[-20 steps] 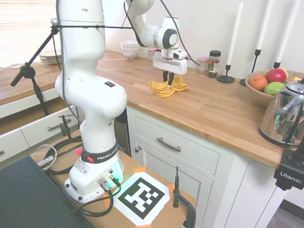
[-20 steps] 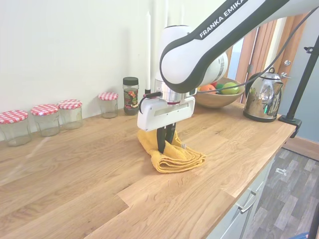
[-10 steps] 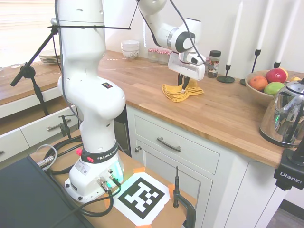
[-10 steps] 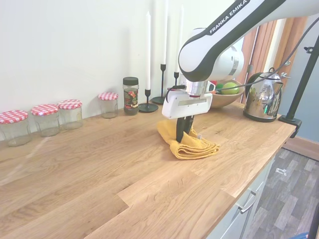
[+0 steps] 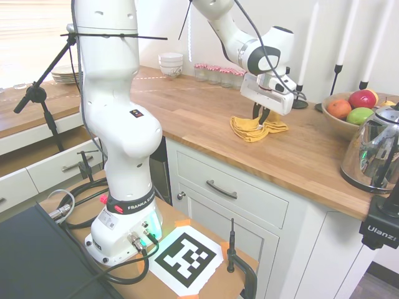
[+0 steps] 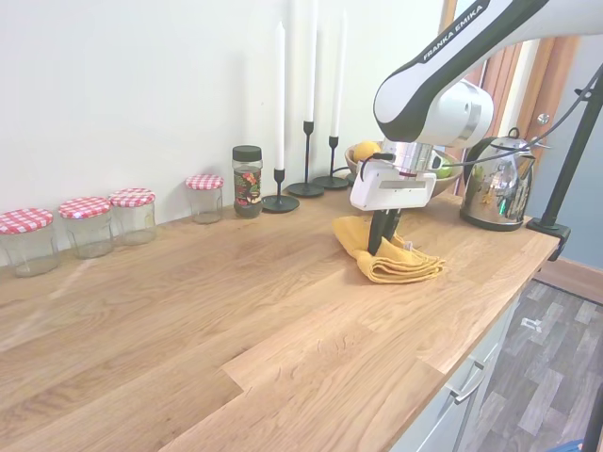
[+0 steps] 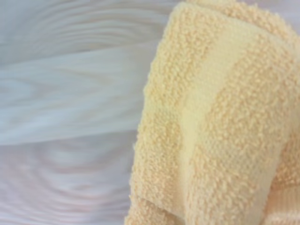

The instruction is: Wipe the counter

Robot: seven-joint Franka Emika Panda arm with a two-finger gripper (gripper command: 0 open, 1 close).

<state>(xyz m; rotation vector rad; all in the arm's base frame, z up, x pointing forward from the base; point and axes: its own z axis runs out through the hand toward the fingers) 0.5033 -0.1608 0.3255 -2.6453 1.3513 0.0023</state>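
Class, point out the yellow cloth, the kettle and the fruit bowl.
Yellow cloth (image 6: 400, 265), second exterior view, folded edge.
Kettle (image 5: 373, 156), first exterior view, shiny body.
Fruit bowl (image 5: 335, 123), first exterior view, outer wall.

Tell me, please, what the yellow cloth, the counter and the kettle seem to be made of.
The yellow cloth looks like cotton terry: the wrist view shows a looped, nubby pile. The counter seems to be wood in a smooth satin finish, with visible plank strips and grain. The kettle appears to be polished metal, since it mirrors the room.
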